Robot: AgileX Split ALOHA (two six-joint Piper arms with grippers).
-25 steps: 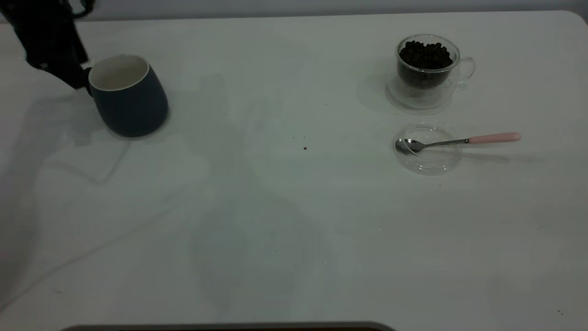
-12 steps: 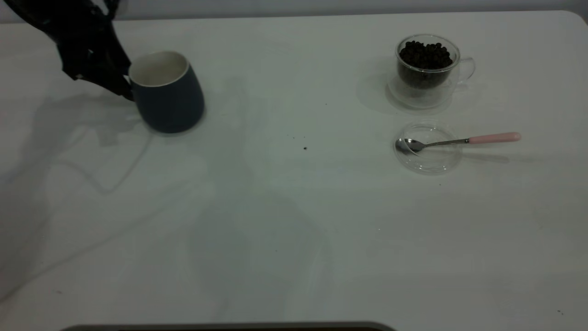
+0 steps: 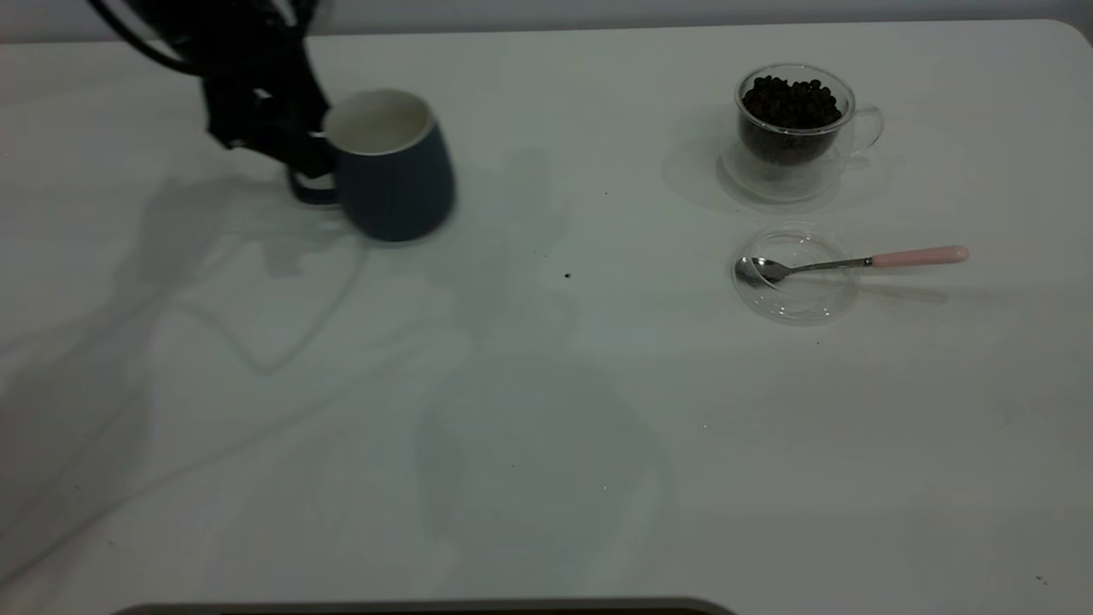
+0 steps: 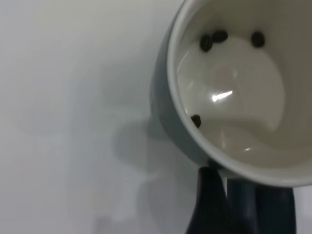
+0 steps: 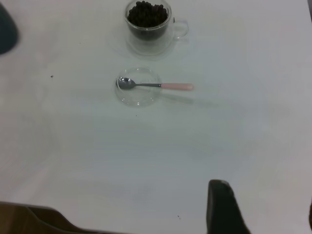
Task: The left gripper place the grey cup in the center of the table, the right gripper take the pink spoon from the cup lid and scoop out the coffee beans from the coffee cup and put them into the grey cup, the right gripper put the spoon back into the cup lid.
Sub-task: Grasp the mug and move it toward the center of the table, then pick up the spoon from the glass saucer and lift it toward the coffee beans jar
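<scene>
My left gripper (image 3: 306,162) is shut on the dark handle of the grey cup (image 3: 397,184), which is at the back left of the table (image 3: 546,444). The left wrist view looks into the cup's white inside (image 4: 234,92), where several coffee beans (image 4: 212,39) lie. At the back right stands the clear coffee cup (image 3: 794,137), heaped with coffee beans (image 3: 790,101). In front of it the pink spoon (image 3: 854,262) rests with its bowl in the cup lid (image 3: 798,290). My right gripper (image 5: 265,195) is open, off the near right side, outside the exterior view.
A stray bean speck (image 3: 567,275) lies near the table's middle. The table's back edge meets a wall, and its right back corner is rounded. A dark strip (image 3: 427,608) runs along the near edge.
My left gripper has carried the grey cup to the right along the back of the table. The coffee cup, lid and spoon have not moved.
</scene>
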